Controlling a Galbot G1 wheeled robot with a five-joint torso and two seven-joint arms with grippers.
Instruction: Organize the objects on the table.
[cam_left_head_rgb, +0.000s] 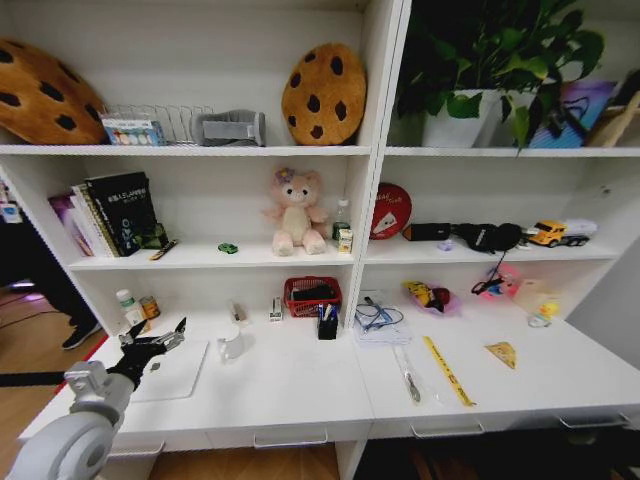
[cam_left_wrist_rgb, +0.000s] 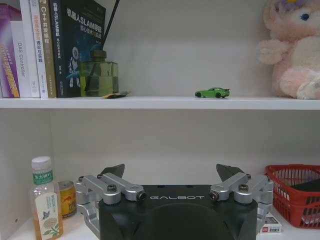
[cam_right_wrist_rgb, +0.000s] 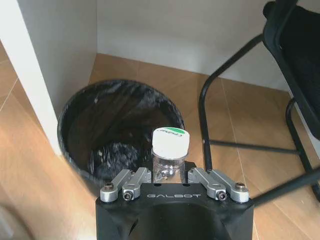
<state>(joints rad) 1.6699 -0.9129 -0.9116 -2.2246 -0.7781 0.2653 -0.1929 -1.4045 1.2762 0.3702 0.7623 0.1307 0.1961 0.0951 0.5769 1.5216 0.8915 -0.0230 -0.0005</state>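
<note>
**Desk and shelf contents, one bottle held over the bin**

Left pincer (cam_left_head_rgb: 172, 337): seen over the left end of the desk (cam_left_head_rgb: 300, 385), above a thin silver laptop (cam_left_head_rgb: 175, 372); fingers spread wide, nothing between them.

Right pincer (cam_right_wrist_rgb: 170, 176): closed narrowly on a clear bottle with a white cap (cam_right_wrist_rgb: 170, 150), held above the floor beside a bin lined in black (cam_right_wrist_rgb: 117, 127), next to a black chair frame (cam_right_wrist_rgb: 225, 105).

Left rear of desk: a small bottle with a green label (cam_left_wrist_rgb: 46, 197) and a small can (cam_left_wrist_rgb: 66, 198), side by side near the side panel.

Middle of desk: a white mug (cam_left_head_rgb: 232, 346); a red basket (cam_left_head_rgb: 312, 295); a dark pen holder (cam_left_head_rgb: 328, 322).

Right half of desk: a yellow ruler (cam_left_head_rgb: 447, 371) lying flat; a yellow wedge (cam_left_head_rgb: 502, 353) near it; a pen (cam_left_head_rgb: 409, 378) beside the ruler.

Shelf above desk: a tiny green toy car (cam_left_wrist_rgb: 213, 92) standing on the board between a row of books (cam_left_wrist_rgb: 50, 47) and a pink plush bear (cam_left_wrist_rgb: 292, 47).
</note>
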